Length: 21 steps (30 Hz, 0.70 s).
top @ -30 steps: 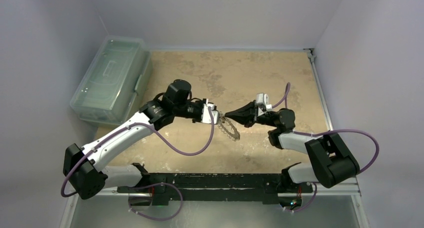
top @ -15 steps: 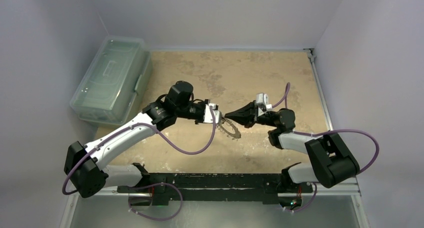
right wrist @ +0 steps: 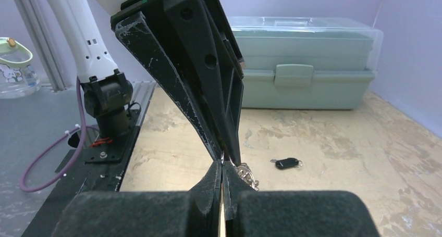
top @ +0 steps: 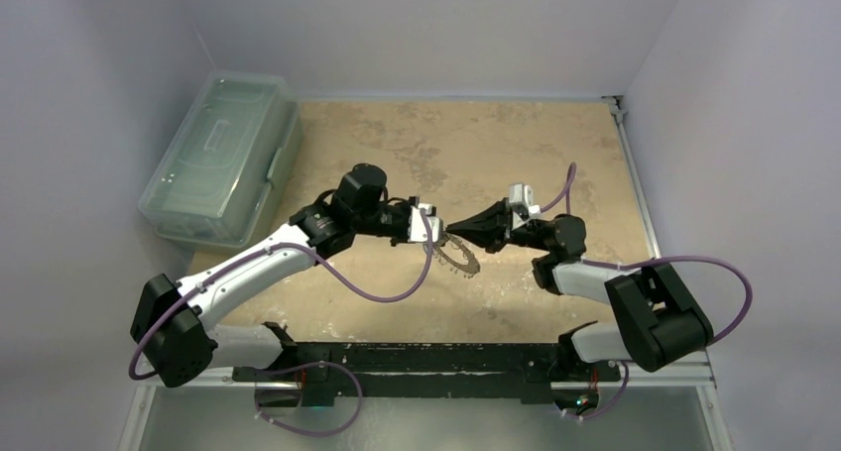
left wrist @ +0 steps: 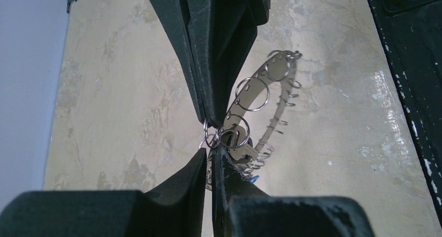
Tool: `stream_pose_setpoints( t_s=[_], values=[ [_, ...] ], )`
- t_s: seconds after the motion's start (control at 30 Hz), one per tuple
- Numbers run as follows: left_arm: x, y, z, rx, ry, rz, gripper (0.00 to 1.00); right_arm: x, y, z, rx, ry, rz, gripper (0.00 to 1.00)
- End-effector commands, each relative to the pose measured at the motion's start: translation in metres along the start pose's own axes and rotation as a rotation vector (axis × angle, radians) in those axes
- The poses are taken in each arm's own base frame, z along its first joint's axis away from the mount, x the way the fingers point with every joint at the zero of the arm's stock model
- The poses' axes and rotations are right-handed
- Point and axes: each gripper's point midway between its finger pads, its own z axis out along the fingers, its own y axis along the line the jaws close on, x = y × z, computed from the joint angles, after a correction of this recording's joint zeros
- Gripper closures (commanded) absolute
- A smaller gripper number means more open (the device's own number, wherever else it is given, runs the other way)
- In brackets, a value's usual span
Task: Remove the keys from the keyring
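Surface (top: 516, 134): tan, mottled, stone-patterned board, paler in patches, with a sheen toward 6 o'clock. Walls (top: 436, 25): plain pale lilac-grey panels closing it in at 9, 12 and 3 o'clock. Aluminium edge strip (top: 636, 178): runs along the 3 o'clock side. Storage box (top: 220, 154): translucent green, lid on, at 10 o'clock beside the 9 o'clock wall. Grey metal bench (top: 446, 426): at 6 o'clock, carrying a small clear bottle (right wrist: 15, 65) with a green cap. Lighting: even and diffuse, with soft shadows.

Translucent green latched toolbox (top: 220, 157) on mottled beige table (top: 516, 144), clear bottle (right wrist: 13, 67) off-table.
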Motion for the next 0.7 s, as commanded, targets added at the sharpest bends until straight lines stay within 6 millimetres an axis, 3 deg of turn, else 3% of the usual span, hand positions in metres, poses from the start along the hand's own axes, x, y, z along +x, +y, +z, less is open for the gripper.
stream_pose_setpoints(
  t_s=[0.0, 0.13, 0.3, 0.43, 0.67],
  values=[
    [-0.007, 0.01, 0.003, -0.048, -0.03, 0.001, 0.92, -0.056, 0.017, 0.004, -0.077, -0.17, -0.298, 1.0],
    [-0.01, 0.014, 0.004, -0.065, -0.039, -0.013, 0.87, -0.055, 0.016, 0.004, -0.075, -0.169, -0.297, 1.0],
    [-0.012, 0.01, 0.004, -0.044, -0.05, -0.014, 0.93, -0.055, 0.016, 0.004, -0.072, -0.17, -0.296, 1.0],
    [-0.015, 0.0, 0.004, 0.008, -0.062, -0.014, 0.82, -0.053, 0.013, 0.004, -0.059, -0.168, -0.293, 1.0],
    [-0.014, -0.005, 0.005, 0.028, -0.061, -0.01, 0.79, -0.052, 0.011, 0.004, -0.051, -0.167, -0.293, 1.0]
  ],
)
